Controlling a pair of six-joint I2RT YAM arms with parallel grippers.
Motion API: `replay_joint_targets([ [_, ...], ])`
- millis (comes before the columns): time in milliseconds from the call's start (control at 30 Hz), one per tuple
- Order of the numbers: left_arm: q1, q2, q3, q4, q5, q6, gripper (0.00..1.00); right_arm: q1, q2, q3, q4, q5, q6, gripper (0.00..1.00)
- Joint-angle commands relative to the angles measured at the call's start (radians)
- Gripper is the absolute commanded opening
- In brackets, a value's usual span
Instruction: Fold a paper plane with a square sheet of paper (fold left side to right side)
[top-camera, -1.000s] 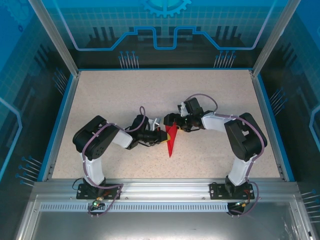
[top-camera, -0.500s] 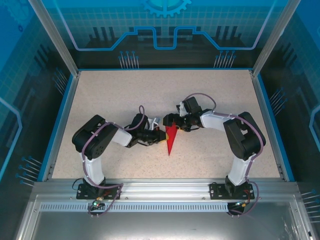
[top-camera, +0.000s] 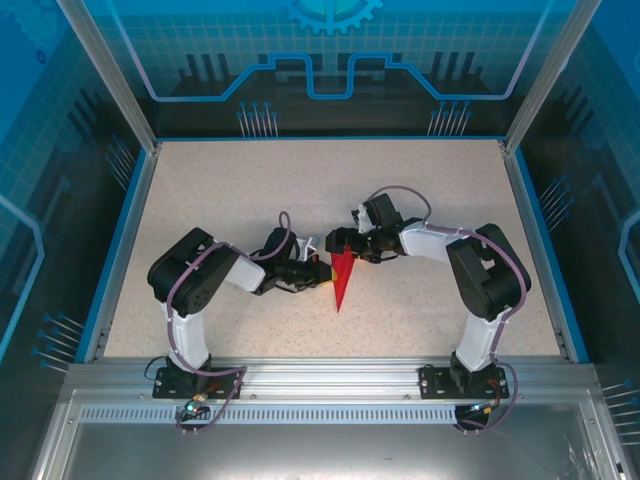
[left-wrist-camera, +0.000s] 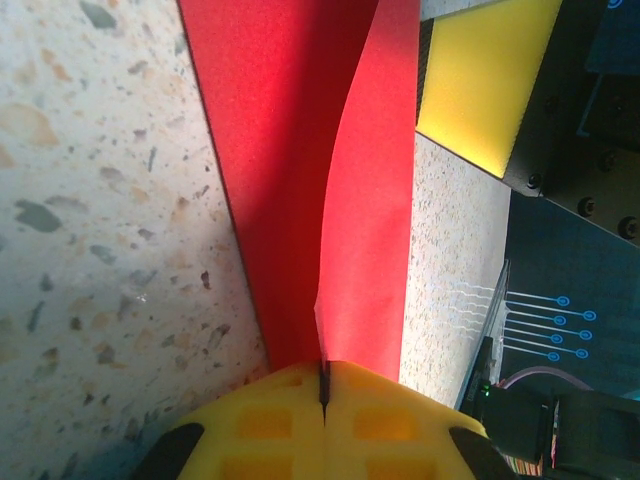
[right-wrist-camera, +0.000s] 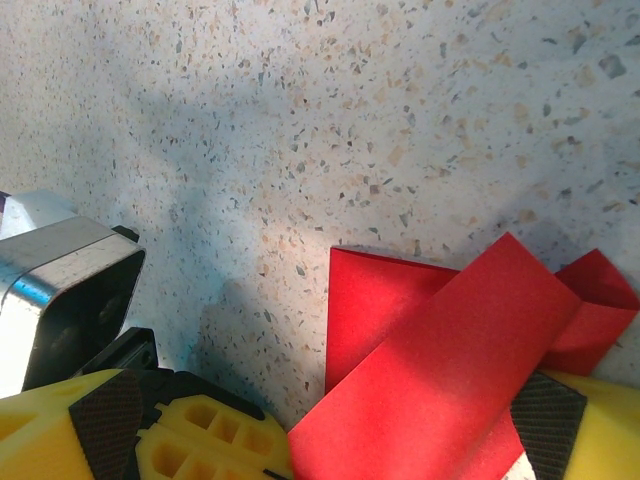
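Lying near the middle of the speckled table (top-camera: 220, 200), the paper plane (top-camera: 341, 280) is seen as a narrow red dart, with its point turned toward the arm bases. Its wide end is placed between the two grippers. In the left wrist view the left gripper (left-wrist-camera: 322, 385) is closed: its yellow pads (left-wrist-camera: 260, 430) meet in one seam and the red paper comes out directly from this seam, so the plane is judged to be clamped there. One long flap is lifted a little from the layer under it. In the right wrist view the right gripper (right-wrist-camera: 400, 440) is spread wide, with one yellow finger (right-wrist-camera: 190, 440) at each side, and a raised red flap is laid across the gap; whether the fingers touch the paper cannot be told.

Several things could go wrong from here. Since the paper is thin and is fixed at one side, it could be torn or wrinkled if the right gripper is closed on it and pulled away from the left one. The lifted flap is not pressed flat, so a crooked crease could be made if it is pushed down out of line — and the dart would be uneven. If the left clamp is released too soon, the flap could spring open and the folded shape could be lost
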Motion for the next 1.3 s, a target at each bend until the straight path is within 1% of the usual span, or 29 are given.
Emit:
replay_joint_targets([
  [0, 0.012, 0.041, 0.015, -0.018, -0.018, 0.034, 0.0, 0.023, 0.022, -0.006, -0.04, -0.012, -0.013, 0.99],
  [200, 0.011, 0.051, 0.005, -0.024, -0.024, 0.039, 0.0, -0.001, -0.072, -0.011, -0.044, 0.013, -0.019, 0.99],
  [367, 0.011, 0.054, 0.009, -0.034, -0.026, 0.04, 0.0, -0.012, -0.161, -0.053, -0.041, 0.051, -0.007, 0.98],
  [433, 0.012, 0.056, 0.012, -0.038, -0.026, 0.04, 0.0, -0.011, -0.175, -0.068, -0.038, 0.048, -0.004, 0.91],
  [467, 0.012, 0.057, 0.013, -0.039, -0.026, 0.04, 0.0, -0.01, -0.176, -0.075, -0.037, 0.041, -0.002, 0.85],
  [567, 0.011, 0.06, 0.014, -0.041, -0.024, 0.039, 0.0, -0.004, -0.156, -0.089, -0.012, -0.004, 0.01, 0.62],
  [633, 0.012, 0.061, 0.018, -0.045, -0.024, 0.041, 0.0, 0.005, -0.134, -0.089, 0.005, -0.025, 0.019, 0.49],
  [700, 0.011, 0.062, 0.019, -0.051, -0.023, 0.044, 0.0, 0.014, -0.112, -0.081, 0.014, -0.038, 0.023, 0.41],
  [767, 0.011, 0.062, 0.023, -0.06, -0.023, 0.047, 0.0, 0.023, -0.095, -0.07, 0.015, -0.043, 0.021, 0.37],
  [900, 0.011, 0.066, 0.031, -0.075, -0.024, 0.052, 0.0, 0.04, -0.068, -0.036, -0.013, -0.027, 0.013, 0.32],
  [1267, 0.012, 0.079, 0.046, -0.098, -0.016, 0.058, 0.0, 0.049, -0.012, 0.004, -0.119, 0.042, -0.027, 0.31],
])
